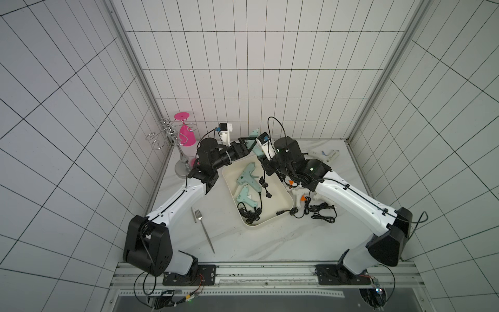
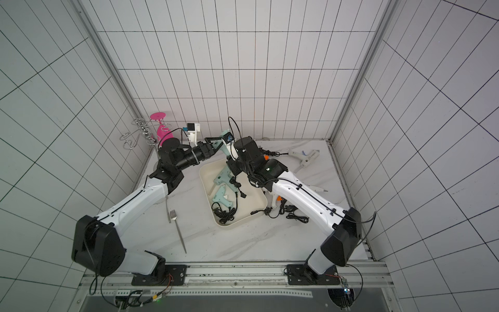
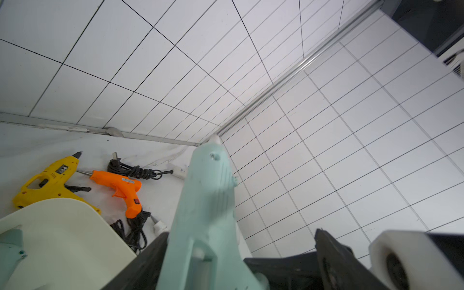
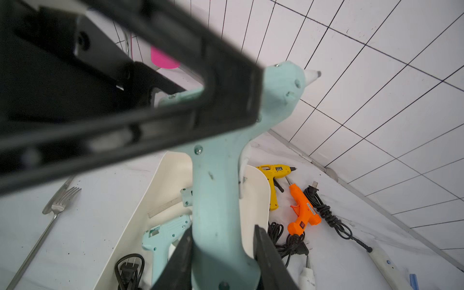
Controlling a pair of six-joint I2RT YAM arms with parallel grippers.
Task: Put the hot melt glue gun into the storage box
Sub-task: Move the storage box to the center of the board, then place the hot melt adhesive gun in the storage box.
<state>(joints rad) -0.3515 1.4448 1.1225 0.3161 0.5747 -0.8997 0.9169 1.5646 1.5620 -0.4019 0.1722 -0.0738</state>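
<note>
Mint glue guns (image 1: 247, 175) (image 1: 244, 198): two in storage box (image 1: 282, 198); right jaws pinch third gun (image 4: 216, 200); left jaws spread.

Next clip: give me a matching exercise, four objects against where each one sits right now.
Things:
1. mint glue gun
2. orange glue gun
3. fork
4. pink glass

Places:
A. hung base-up on the wire rack
B. lying on the table beside the yellow glue gun
C. raised off the table, handle clamped in the jaws of the right gripper
D. flat on the table, on the left arm side of the storage box

Pairs: 1-C, 2-B, 3-D, 4-A
</note>
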